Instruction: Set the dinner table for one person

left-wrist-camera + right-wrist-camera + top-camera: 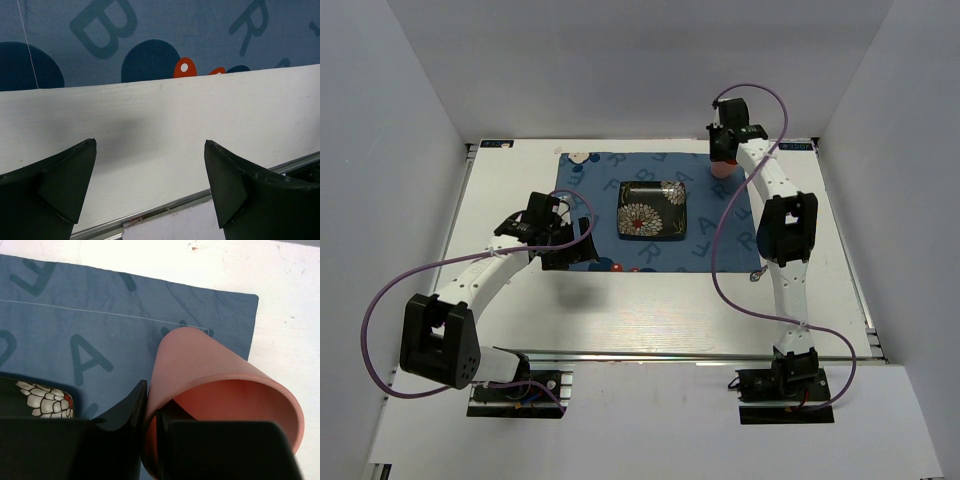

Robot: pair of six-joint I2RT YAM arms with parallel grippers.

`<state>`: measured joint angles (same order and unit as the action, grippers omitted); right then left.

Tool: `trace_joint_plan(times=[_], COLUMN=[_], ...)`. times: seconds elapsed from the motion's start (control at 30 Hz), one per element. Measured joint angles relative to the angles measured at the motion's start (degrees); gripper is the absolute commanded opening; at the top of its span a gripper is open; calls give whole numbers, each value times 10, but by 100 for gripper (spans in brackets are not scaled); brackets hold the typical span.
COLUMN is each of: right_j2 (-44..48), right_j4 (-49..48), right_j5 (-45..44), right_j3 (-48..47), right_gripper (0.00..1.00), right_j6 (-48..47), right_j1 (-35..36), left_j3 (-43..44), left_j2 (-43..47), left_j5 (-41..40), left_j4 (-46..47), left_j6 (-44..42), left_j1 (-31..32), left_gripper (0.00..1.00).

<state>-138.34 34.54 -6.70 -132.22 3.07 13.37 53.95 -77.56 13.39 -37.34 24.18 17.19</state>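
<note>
The white dinner table (660,310) carries a blue letter-printed mat (595,185). A black square plate with white flowers (652,211) lies in the mat's middle; its corner shows in the right wrist view (45,397). My right gripper (724,152) is shut on the rim of a pink cup (215,385), one finger inside and one outside, over the mat's far right corner. The cup also shows from above (722,168). My left gripper (150,170) is open and empty, low over the bare table (165,125) just near of the mat's near left edge.
A metal rail (700,355) runs along the table's near edge; it also shows in the left wrist view (150,214). White walls enclose the table on three sides. Purple cables loop from both arms.
</note>
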Motion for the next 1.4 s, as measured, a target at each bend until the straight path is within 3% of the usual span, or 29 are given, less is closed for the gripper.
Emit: trace_joint_plan(times=[0.03, 0.1, 0.13, 0.2, 0.23, 0.33, 0.4, 0.47, 0.7, 0.83, 0.97, 1.13, 1.23, 1.4], right_j2=[-1, -2, -2, -2, -2, -2, -2, -2, 18, 112, 276, 494, 562, 639], right_j4=[0, 0, 0, -4, -5, -6, -7, -12, -33, -34, -38, -74, -82, -64], right_j5=[0, -2, -2, -2, -2, 0, 3, 6, -7, -42, -70, -101, -103, -109], right_j3=[0, 0, 0, 0, 0, -2, -8, -16, -22, 32, 156, 452, 633, 850], right_gripper=[19, 21, 33, 41, 54, 56, 65, 86, 89, 89, 89, 89, 89, 89], right_j6=[0, 1, 2, 7, 8, 10, 12, 15, 26, 54, 101, 179, 224, 291], right_j1=[0, 0, 0, 0, 0, 0, 0, 0, 0, -5, -30, -98, -143, -181], left_j3=[0, 0, 0, 0, 0, 0, 0, 0, 0, 0, 0, 0, 0, 0], left_j2=[0, 0, 0, 0, 0, 0, 0, 0, 0, 0, 8, 52, 81, 90], left_j5=[0, 0, 0, 0, 0, 0, 0, 0, 0, -9, -56, -129, -146, -139], left_j4=[0, 0, 0, 0, 0, 0, 0, 0, 0, -2, -13, -27, -27, -32], left_j6=[0, 0, 0, 0, 0, -1, -2, -2, -2, 0, 14, 37, 42, 34], left_j1=[0, 0, 0, 0, 0, 0, 0, 0, 0, 0, 0, 0, 0, 5], left_gripper=[98, 98, 98, 98, 98, 98, 98, 98, 98, 98, 98, 98, 98, 98])
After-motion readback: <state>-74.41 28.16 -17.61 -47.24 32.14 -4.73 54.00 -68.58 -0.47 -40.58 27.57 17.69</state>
